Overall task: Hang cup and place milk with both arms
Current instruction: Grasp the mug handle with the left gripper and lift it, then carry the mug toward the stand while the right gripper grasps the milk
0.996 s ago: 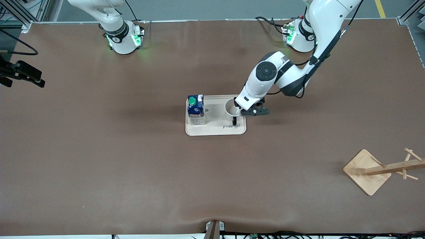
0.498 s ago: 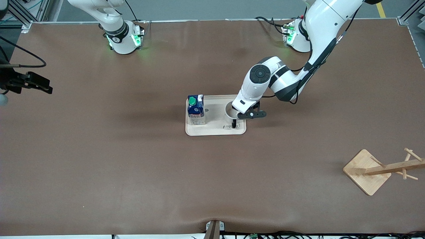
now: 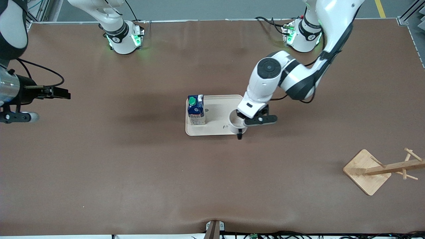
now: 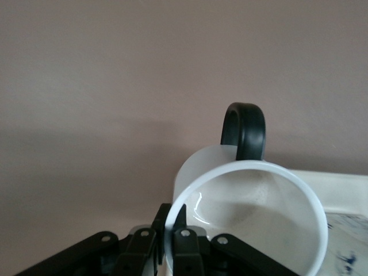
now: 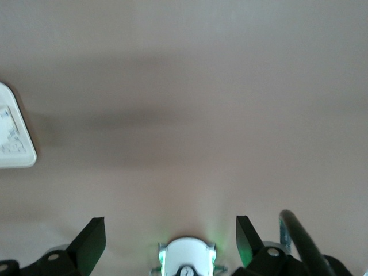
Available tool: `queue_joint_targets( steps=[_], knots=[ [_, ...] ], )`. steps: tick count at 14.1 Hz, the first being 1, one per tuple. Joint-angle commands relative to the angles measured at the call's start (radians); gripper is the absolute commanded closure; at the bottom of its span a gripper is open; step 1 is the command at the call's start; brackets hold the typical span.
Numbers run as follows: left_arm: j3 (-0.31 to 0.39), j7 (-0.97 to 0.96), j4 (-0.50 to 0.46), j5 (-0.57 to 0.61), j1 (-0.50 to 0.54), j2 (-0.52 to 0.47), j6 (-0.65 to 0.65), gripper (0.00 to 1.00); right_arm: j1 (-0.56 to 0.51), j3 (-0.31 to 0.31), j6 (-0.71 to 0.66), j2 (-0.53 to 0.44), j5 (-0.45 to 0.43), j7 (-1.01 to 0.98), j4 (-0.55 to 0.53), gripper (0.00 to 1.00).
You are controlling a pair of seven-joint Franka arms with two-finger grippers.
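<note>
The white cup (image 3: pixel 235 122) hangs over the tray's corner at the left arm's end, its black handle (image 3: pixel 239 135) pointing toward the front camera. My left gripper (image 3: pixel 245 120) is shut on its rim. In the left wrist view the two fingers (image 4: pixel 183 233) pinch the cup's (image 4: pixel 253 224) thin wall, one inside and one outside, with the handle (image 4: pixel 244 129) on the rim's other edge. The blue-and-white milk (image 3: pixel 196 111) with its green cap stands upright on the beige tray (image 3: pixel 215 131). My right gripper (image 3: pixel 63 94) hovers open over bare table at the right arm's end, nothing between its fingers (image 5: pixel 92 241).
A wooden cup rack (image 3: pixel 382 169) with pegs stands on a square base near the front camera at the left arm's end of the table. The right wrist view shows a corner of the tray (image 5: pixel 14 144) and the right arm's green-lit base (image 5: pixel 185 259).
My left gripper shut on the cup's rim, then carried it off the tray's left-arm end toward the corner nearer the front camera. The right arm swung in over the table toward the tray.
</note>
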Motion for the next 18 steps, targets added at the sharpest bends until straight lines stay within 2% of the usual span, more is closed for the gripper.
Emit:
queue_joint_targets(
  steps=[1,3,5,7,9,10,11,13,14,16,18],
  knots=[
    [-0.043,0.201,0.025,-0.07,0.161,-0.082,-0.1,1.0,0.0,0.011,-0.026,0.059,0.048,0.007,0.011,0.0],
    [-0.049,0.395,0.129,-0.138,0.251,-0.092,-0.23,1.0,0.082,0.01,-0.016,0.07,0.045,0.014,0.013,0.0],
    [-0.045,0.501,0.244,-0.148,0.295,-0.079,-0.385,1.0,0.152,0.011,0.004,0.094,0.051,0.081,0.035,0.0],
    [-0.045,0.546,0.297,-0.158,0.356,-0.076,-0.476,1.0,0.208,0.013,0.039,0.094,0.091,0.142,0.052,0.0],
    [-0.045,0.589,0.332,-0.169,0.42,-0.078,-0.548,1.0,0.267,0.011,0.137,0.099,0.099,0.152,0.04,0.0],
    [-0.043,0.647,0.335,-0.168,0.455,-0.082,-0.558,1.0,0.29,0.013,0.173,0.12,0.1,0.155,0.03,0.0],
    [-0.043,0.706,0.338,-0.166,0.498,-0.085,-0.558,1.0,0.314,0.013,0.19,0.149,0.138,0.155,0.031,0.0],
    [-0.043,0.823,0.354,-0.161,0.578,-0.087,-0.559,1.0,0.365,0.011,0.266,0.18,0.308,0.21,0.028,0.0],
    [-0.043,0.869,0.355,-0.16,0.617,-0.087,-0.559,1.0,0.394,0.011,0.308,0.195,0.339,0.277,0.028,0.0],
    [-0.042,0.919,0.38,-0.163,0.676,-0.067,-0.541,1.0,0.468,0.011,0.358,0.212,0.338,0.381,0.028,0.0],
    [-0.04,0.987,0.418,-0.163,0.701,-0.038,-0.535,1.0,0.512,0.011,0.385,0.247,0.336,0.389,0.028,0.0]
  ],
)
